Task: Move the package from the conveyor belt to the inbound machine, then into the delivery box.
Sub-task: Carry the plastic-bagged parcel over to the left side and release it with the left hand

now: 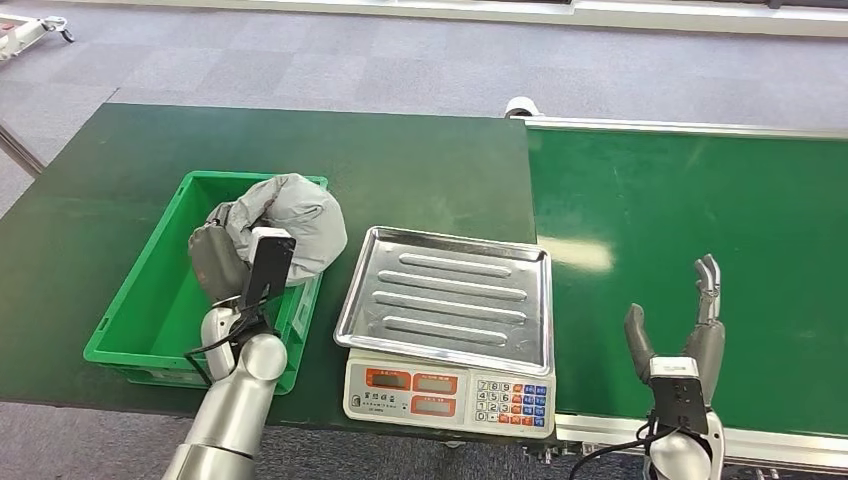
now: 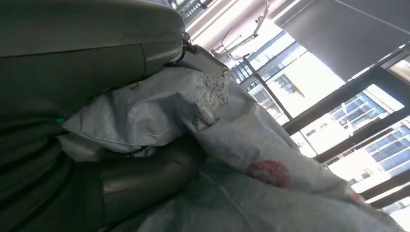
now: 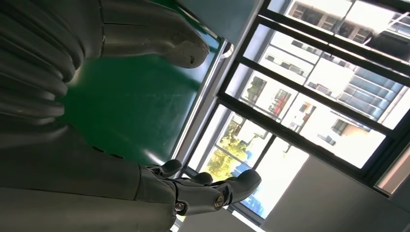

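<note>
Package (image 1: 290,225) first: you have a crumpled grey plastic mailer bag sitting at the far right corner of the green plastic crate (image 1: 140,300), bulging above and over its right rim. Your left robot hand (image 1: 222,262) is wrapped around the bag's left side, fingers and thumb closed on it; the left wrist view shows the wrinkled film pressed against the thumb, with a red mark on the bag. Apart from the bag, the part of the crate you can see holds nothing. The crate rests on the dark green worktop (image 1: 420,170). Just right of it stands an electronic scale (image 1: 447,390) with a steel tray (image 1: 447,295) on top, nothing lying on it. Your right robot hand (image 1: 685,335) hangs over the green conveyor belt (image 1: 700,200), fingers spread, holding nothing.
</note>
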### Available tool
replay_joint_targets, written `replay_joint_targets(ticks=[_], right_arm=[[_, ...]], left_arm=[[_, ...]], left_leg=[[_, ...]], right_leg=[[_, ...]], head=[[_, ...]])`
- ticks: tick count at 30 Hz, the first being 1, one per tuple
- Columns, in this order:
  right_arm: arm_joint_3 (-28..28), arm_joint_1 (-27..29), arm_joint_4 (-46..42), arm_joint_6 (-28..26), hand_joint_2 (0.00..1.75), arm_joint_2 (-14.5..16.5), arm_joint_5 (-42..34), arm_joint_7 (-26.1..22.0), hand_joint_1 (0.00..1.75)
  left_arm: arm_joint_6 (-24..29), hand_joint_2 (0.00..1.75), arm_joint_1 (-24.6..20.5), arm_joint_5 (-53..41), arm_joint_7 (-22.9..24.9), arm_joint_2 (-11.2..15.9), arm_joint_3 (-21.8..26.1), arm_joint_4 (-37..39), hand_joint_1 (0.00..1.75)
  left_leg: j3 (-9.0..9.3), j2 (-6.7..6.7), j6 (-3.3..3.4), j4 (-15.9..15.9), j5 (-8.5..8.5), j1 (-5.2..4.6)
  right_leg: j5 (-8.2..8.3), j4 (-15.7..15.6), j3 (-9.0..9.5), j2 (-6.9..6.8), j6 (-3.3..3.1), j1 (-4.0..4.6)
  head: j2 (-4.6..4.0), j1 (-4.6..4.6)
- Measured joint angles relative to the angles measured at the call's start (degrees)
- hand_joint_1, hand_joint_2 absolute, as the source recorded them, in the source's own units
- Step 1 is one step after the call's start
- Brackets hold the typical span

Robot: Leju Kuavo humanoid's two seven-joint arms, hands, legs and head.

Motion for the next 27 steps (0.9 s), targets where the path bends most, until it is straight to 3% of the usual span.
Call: replay_joint_targets(ticks=[5, 14, 17, 24, 27], right_arm=[[0.0, 0.04, -0.01, 0.77, 1.75, 0.13, 0.27, 0.22, 0.0], [0.0, 1.0, -0.58, 0.94, 1.75, 0.34, 0.33, 0.33, 0.0], [0.0, 1.32, -0.72, 0.83, 1.75, 0.35, 0.29, 0.33, 0.0], [0.0, 1.27, -0.72, 0.7, 1.75, 0.36, 0.27, 0.33, 0.0], [0.0, 1.12, -0.72, 0.68, 1.75, 0.4, 0.27, 0.33, 0.0]], left_arm=[[0.64, 1.75, 0.79, 0.99, -3.7, 0.08, 3.75, -0.21, 1.75], [0.82, 1.75, 1.4, 10.95, -23.92, -3.87, 19.13, -4.73, 1.75], [0.84, 1.75, 0.82, 10.78, -24.24, -4.5, 24.01, -5.45, 1.75], [0.84, 1.75, 0.06, 5.9, -21.39, -5.16, 28.77, -5.2, 1.75], [0.24, 1.75, -0.24, 3.84, -16.95, -5.08, 28.84, -4.37, 0.45]], left_leg=[[0.02, -0.02, 0.02, 0.0, 0.01, 0.0], [0.02, 0.03, 0.01, 0.01, 0.01, 0.0], [0.01, 0.03, 0.0, 0.01, 0.0, 0.01], [-0.02, 0.02, 0.0, 0.01, 0.0, 0.02], [-0.01, 0.0, 0.01, 0.01, 0.0, 0.01]], right_leg=[[0.0, 0.0, 0.04, -0.05, 0.0, 0.0], [0.0, 0.0, -0.01, 0.01, 0.0, 0.0], [-0.01, 0.0, -0.04, 0.02, -0.01, 0.02], [-0.02, 0.0, -0.04, 0.01, -0.02, 0.02], [-0.02, 0.0, -0.03, -0.02, -0.02, 0.0]], head=[[0.0, -0.01], [0.0, 0.0], [0.0, -0.01], [0.0, -0.01], [0.0, 0.0]])
